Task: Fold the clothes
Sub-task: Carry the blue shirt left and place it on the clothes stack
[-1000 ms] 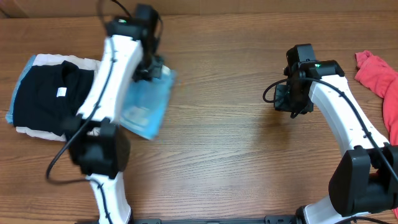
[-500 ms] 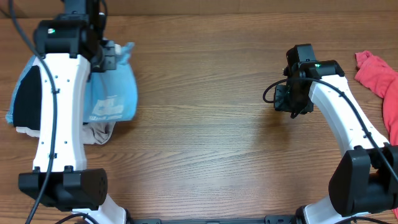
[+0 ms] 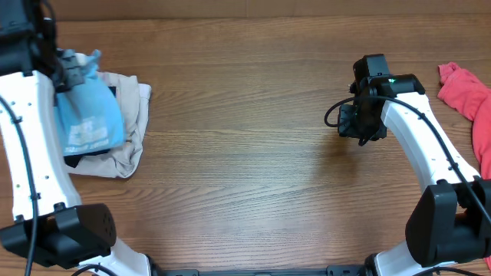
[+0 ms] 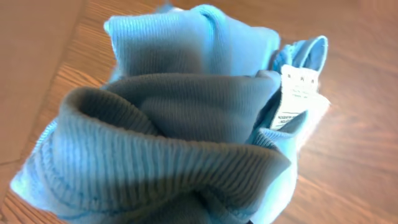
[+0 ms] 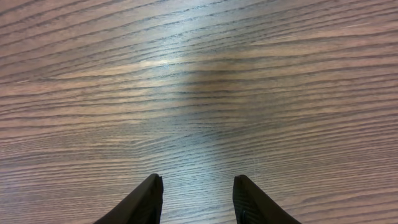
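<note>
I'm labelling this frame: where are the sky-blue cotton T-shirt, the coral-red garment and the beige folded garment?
sky-blue cotton T-shirt [image 3: 92, 115]: overhead view, its printed front.
coral-red garment [image 3: 465, 84]: overhead view, its upper bunched part.
beige folded garment [image 3: 136, 107]: overhead view, its bare right side.

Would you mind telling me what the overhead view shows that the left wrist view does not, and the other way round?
Only the overhead view shows both arms, the left gripper with the sky-blue T-shirt bunched at it, the shirt's white print, the beige garment partly under it, the right gripper above bare wood, and the coral-red garment at the right edge. Only the left wrist view shows the ribbed knit close up and the white sewn-in label. Both show that T-shirt and the wooden table.
</note>
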{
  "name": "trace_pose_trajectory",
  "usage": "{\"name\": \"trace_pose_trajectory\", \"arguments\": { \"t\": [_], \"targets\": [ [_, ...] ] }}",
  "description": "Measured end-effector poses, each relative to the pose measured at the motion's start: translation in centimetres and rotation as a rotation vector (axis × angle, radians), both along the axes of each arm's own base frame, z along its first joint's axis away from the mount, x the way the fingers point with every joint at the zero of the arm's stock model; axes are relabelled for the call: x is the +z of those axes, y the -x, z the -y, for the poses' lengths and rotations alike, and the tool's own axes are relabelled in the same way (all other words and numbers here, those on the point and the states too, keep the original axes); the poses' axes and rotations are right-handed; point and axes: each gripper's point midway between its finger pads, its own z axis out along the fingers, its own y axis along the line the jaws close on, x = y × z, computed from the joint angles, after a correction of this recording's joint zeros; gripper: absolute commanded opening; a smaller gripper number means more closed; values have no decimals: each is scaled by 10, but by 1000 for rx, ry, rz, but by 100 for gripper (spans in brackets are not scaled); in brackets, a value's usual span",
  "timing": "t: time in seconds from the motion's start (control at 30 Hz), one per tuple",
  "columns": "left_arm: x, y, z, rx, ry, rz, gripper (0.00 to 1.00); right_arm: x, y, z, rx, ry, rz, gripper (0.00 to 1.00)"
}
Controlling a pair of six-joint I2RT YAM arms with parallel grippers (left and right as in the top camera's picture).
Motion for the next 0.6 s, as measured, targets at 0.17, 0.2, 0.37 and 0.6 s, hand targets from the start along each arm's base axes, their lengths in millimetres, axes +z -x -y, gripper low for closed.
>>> {"name": "trace_pose_trajectory", "arguments": {
  "t": [0.17,0.2,0.37,0.6],
  "targets": [
    [-1,-4,-29,52,1,44,4,0,0,0,0,0,-1,41],
    [-4,-6,-34,57,4,43,5,0,0,0,0,0,0,41],
    [-50,-24,-58,81,30,-22,48,0,0,0,0,1,-1,41],
    [-111,-23,-87,151,87,-132,100,0,1,0,0,1,-5,40]
  ]
}}
